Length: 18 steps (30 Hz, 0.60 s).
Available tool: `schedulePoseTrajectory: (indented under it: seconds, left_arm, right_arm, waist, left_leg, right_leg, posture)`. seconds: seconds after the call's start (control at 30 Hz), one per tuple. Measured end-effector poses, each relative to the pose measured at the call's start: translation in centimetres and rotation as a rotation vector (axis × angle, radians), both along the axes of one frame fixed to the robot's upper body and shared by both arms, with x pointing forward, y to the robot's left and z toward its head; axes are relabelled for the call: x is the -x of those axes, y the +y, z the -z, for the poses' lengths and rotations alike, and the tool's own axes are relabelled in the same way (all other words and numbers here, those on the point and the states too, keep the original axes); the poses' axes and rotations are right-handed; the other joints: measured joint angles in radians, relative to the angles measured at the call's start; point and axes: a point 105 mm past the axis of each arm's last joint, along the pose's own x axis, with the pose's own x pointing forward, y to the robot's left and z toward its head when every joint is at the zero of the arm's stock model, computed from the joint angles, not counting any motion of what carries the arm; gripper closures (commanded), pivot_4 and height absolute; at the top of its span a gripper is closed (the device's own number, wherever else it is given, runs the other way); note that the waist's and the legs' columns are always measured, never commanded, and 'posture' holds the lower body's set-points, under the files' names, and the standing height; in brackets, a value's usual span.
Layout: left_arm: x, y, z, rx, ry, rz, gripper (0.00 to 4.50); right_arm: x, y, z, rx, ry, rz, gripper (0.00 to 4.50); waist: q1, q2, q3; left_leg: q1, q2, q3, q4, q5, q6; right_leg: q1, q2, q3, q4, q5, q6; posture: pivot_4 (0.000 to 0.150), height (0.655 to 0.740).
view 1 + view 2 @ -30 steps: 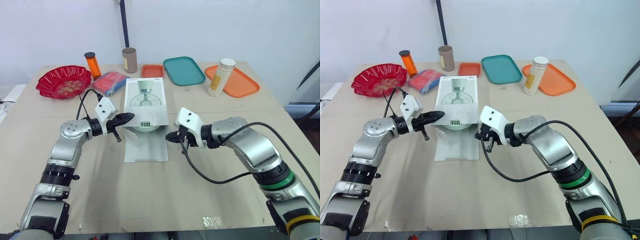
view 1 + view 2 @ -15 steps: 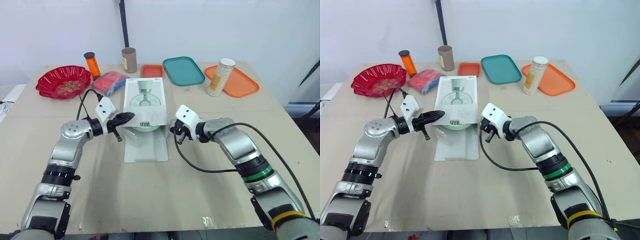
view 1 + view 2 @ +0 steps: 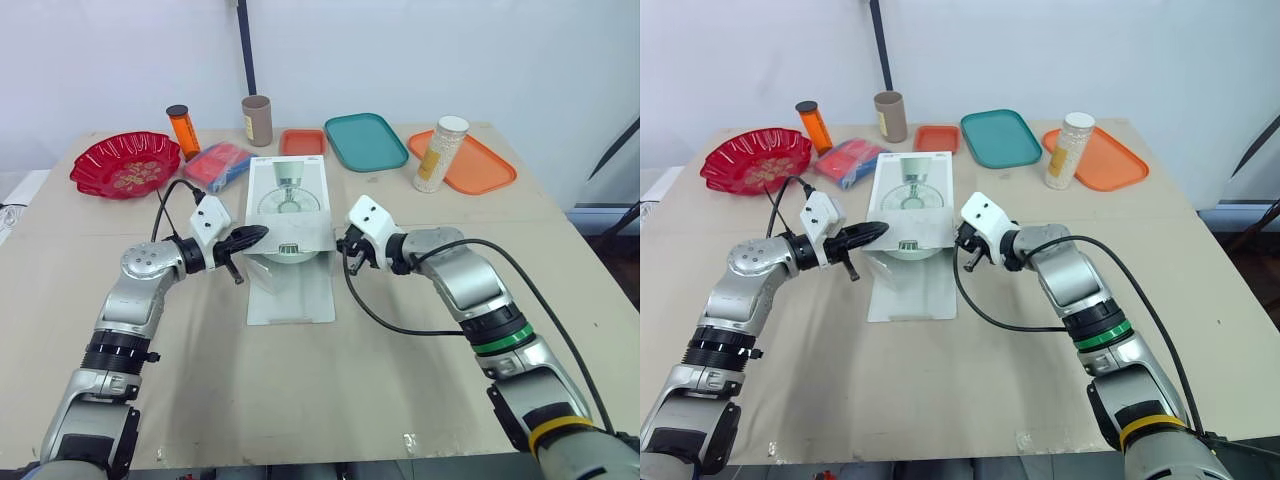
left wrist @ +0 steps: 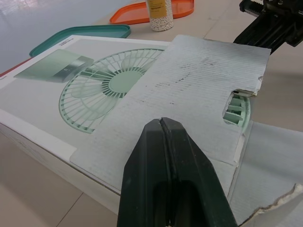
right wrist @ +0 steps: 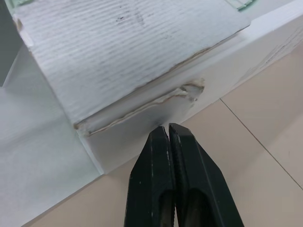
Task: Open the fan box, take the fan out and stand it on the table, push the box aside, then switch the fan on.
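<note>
The white fan box [image 3: 289, 202], printed with a green fan, lies flat at the table's middle. Its long front flap [image 3: 291, 291] lies open on the table, and a corrugated inner flap [image 4: 189, 90] is folded back over the box top. My left gripper [image 3: 260, 233] is shut, its tips at the box's front left corner just over that inner flap. My right gripper [image 3: 344, 244] is shut too, with its fingertips [image 5: 168, 130] right against the torn front right corner of the box. The fan itself is only partly hidden inside.
Along the table's far edge stand a red bowl [image 3: 127, 163], an orange bottle [image 3: 185, 128], a brown tube [image 3: 259, 119], a red-and-blue packet [image 3: 220, 164], a small orange tray [image 3: 304, 141], a teal tray [image 3: 367, 140], and a grain jar [image 3: 440, 153] by an orange tray [image 3: 480, 166].
My right gripper has moved away from the open front flap, back to the box's front right corner. The left gripper has stayed put.
</note>
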Motion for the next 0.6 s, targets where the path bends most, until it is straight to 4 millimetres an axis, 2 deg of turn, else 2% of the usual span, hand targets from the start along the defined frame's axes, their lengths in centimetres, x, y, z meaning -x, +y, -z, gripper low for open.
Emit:
schedulePoseTrajectory:
  seconds: [0.27, 0.6]
  left_arm:
    - [0.1, 0.1, 0.1, -0.003, -0.007, -0.002, 4.5]
    - [0.1, 0.3, 0.1, -0.006, -0.011, -0.007, 4.5]
  right_arm:
    - [0.9, -1.6, -0.1, 0.07, -0.008, -0.039, 4.43]
    - [3.8, -0.7, -0.7, 0.084, -0.002, -0.221, 4.43]
  waist:
    - [0.0, 0.0, 0.0]
    - [0.0, 0.0, 0.0]
  left_leg:
    - [0.0, 0.0, 0.0, 0.0, 0.0, 0.0]
    - [0.0, 0.001, 0.001, 0.0, -0.001, 0.001]
  right_leg:
    - [0.0, 0.0, 0.0, 0.0, 0.0, 0.0]
    - [0.0, 0.0, 0.0, 0.0, 0.0, 0.0]
  posture:
    - [0.15, 0.74]
    - [0.15, 0.74]
